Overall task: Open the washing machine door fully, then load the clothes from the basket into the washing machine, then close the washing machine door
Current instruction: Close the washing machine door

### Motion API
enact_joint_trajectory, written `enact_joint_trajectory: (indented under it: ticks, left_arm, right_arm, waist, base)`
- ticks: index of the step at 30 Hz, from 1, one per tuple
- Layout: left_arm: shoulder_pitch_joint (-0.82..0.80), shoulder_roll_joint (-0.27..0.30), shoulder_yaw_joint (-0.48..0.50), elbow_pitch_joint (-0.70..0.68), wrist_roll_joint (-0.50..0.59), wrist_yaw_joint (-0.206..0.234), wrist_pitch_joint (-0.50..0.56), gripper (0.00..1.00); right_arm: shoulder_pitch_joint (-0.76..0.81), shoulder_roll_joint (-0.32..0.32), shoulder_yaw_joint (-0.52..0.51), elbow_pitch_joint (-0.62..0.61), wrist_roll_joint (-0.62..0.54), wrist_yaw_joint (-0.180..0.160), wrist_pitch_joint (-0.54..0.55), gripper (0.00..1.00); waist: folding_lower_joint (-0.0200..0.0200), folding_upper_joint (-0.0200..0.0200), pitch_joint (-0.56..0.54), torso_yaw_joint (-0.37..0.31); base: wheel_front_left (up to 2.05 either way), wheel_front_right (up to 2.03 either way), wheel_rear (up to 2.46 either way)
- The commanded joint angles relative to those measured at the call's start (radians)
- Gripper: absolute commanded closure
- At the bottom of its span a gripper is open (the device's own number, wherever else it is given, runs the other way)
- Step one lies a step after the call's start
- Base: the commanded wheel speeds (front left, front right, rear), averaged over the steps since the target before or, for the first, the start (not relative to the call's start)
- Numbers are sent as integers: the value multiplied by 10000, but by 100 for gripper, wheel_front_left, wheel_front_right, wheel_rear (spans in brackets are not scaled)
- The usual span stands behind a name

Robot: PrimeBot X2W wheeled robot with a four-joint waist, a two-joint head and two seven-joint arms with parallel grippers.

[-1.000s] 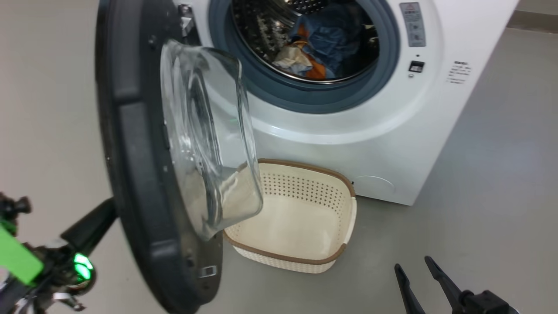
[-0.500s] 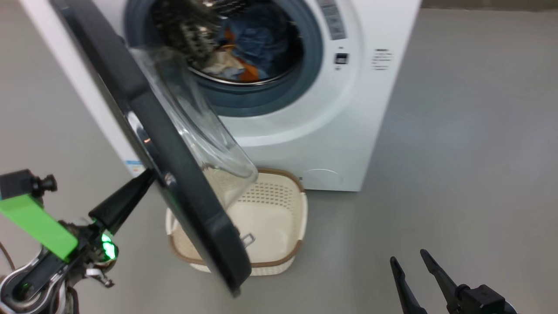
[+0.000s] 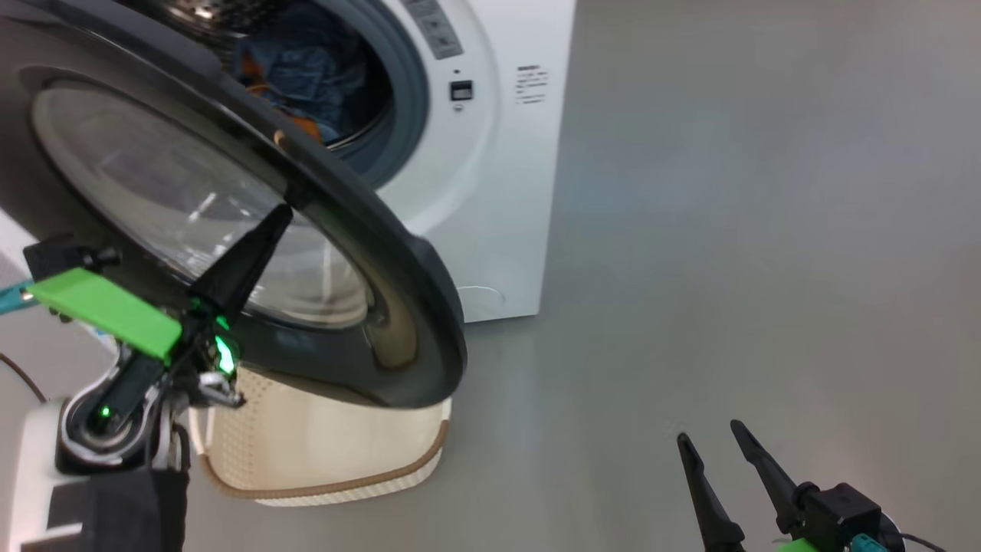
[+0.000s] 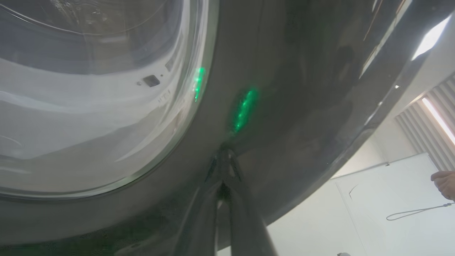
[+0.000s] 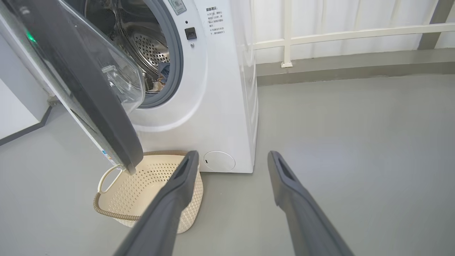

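The white washing machine [image 3: 490,192] stands with its door [image 3: 360,230] partly swung out, the glossy black outer face toward me. Blue and orange clothes [image 3: 306,73] lie in the steel drum. My left gripper [image 3: 280,216] is shut, with its fingertips [image 4: 224,156] pressed on the door's black rim beside the glass, holding nothing. Below the door sits the cream basket [image 3: 322,452], whose inside [image 5: 142,185] looks bare. My right gripper [image 3: 709,435] hangs open over the floor at the lower right, well away from the machine, its fingers [image 5: 177,188] spread.
Grey floor [image 3: 728,230] stretches to the right of the machine. A white railing [image 5: 320,35] and wall run behind it. In the left wrist view a person's hand [image 4: 442,183] holds a thin cord by a white panel [image 4: 391,213].
The head camera has turned, shifting the scene left. The door has swung from edge-on toward the opening, my shut left gripper following on its outer face. The right gripper stays open.
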Motion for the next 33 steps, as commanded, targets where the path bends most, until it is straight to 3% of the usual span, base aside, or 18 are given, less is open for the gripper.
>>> enact_joint_trajectory:
  ticks: [1,11,17,23,24,26,28,29,30,31,33]
  left_arm:
    - [-623,180,206,56,101,-143,-242,100]
    - [-1323,158,-23,1364,492,-271,-1588,100]
    - [-746,567,-586,809,1461,-274,-2595,100]
    - [727,1119,-1640,-133,2926,-275,-4298,100]
    - [1003,1225,-1767,-187,3232,-275,-4652,95]
    - [1525,1420,-1992,-182,3889,-275,-5339,65]
    - [1974,1611,-2153,-76,4647,-275,-6031,50]
    - [2174,1678,-2205,20,5036,-264,-6378,23]
    - [2357,1744,-2251,112,5445,-208,-6733,5]
    - [2534,1865,-2330,190,5959,-120,-7104,0]
    - [2714,1915,-2393,280,6363,-9,-7444,0]
  right_arm:
    - [-400,10,288,-200,72,16,-49,0]
    - [-331,26,210,-197,60,16,-49,0]
    - [-305,30,180,-193,66,16,-49,0]
    - [-189,33,93,-239,77,16,-49,0]
    - [-161,33,98,-239,83,16,-49,0]
    - [-105,34,69,-247,100,16,-49,0]
    - [-87,34,52,-259,103,16,-49,0]
    - [-91,34,33,-261,101,16,-49,0]
    - [-96,34,22,-262,95,16,-49,0]
    - [-106,34,24,-264,85,16,-49,0]
    - [-113,34,18,-266,72,16,-49,0]
  waist:
    - [0,-1,153,-349]
    - [0,-1,10,-311]
    - [0,-1,-90,-77]
    - [0,-1,-179,222]
    - [0,-1,-200,272]
    - [0,-1,-237,382]
    - [0,-1,-237,482]
    - [0,-1,-241,532]
    - [0,-1,-253,576]
    - [0,-1,-262,605]
    - [0,-1,-274,641]
  base:
    - [0,0,0]
    - [0,0,0]
    - [0,0,0]
    - [0,0,0]
    - [0,0,0]
    - [0,0,0]
    - [0,0,0]
    - [0,0,0]
    - [0,0,0]
    - [0,0,0]
    - [0,0,0]
